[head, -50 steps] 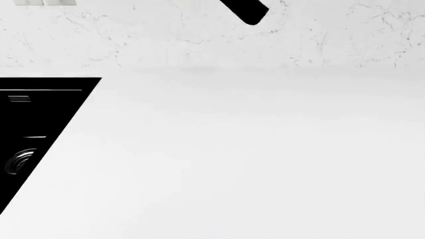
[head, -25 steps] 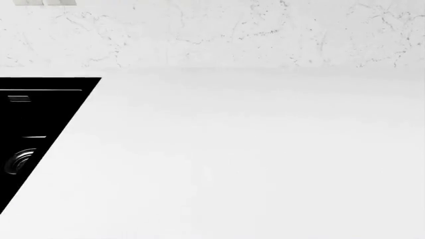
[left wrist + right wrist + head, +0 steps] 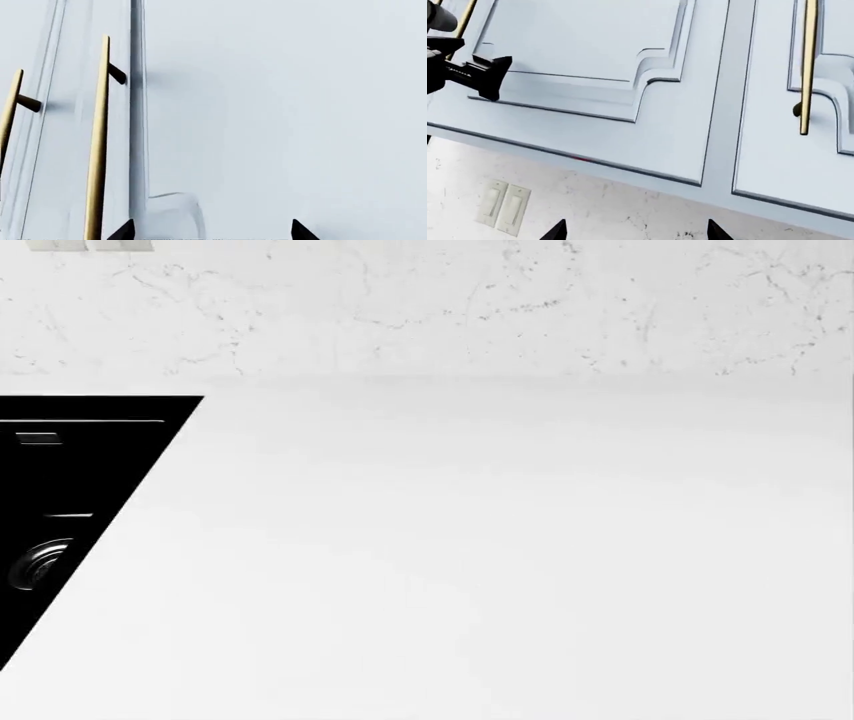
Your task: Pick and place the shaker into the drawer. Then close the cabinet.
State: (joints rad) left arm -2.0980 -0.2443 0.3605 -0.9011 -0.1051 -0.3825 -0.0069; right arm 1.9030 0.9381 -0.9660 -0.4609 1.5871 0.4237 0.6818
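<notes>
The shaker and the drawer are out of view in every frame. In the left wrist view my left gripper (image 3: 213, 234) is open, its two dark fingertips (image 3: 124, 231) spread wide with nothing between them. It faces a plain pale blue cabinet front (image 3: 280, 125). My right gripper (image 3: 637, 233) is also open and empty in the right wrist view, pointing at the marble wall (image 3: 627, 200) just below panelled pale blue cabinet doors (image 3: 587, 45). Neither gripper shows in the head view.
The head view shows a white countertop (image 3: 507, 560), a black sink (image 3: 67, 490) at the left and a marble backsplash (image 3: 467, 310). Brass bar handles (image 3: 99, 150) (image 3: 808, 65) stand off the doors. A switch plate (image 3: 504, 207) is on the wall. A black arm part (image 3: 467, 72) is close to the panelled door.
The black arm piece at the top of the head view a second ago has left that view. Nothing else differs.
</notes>
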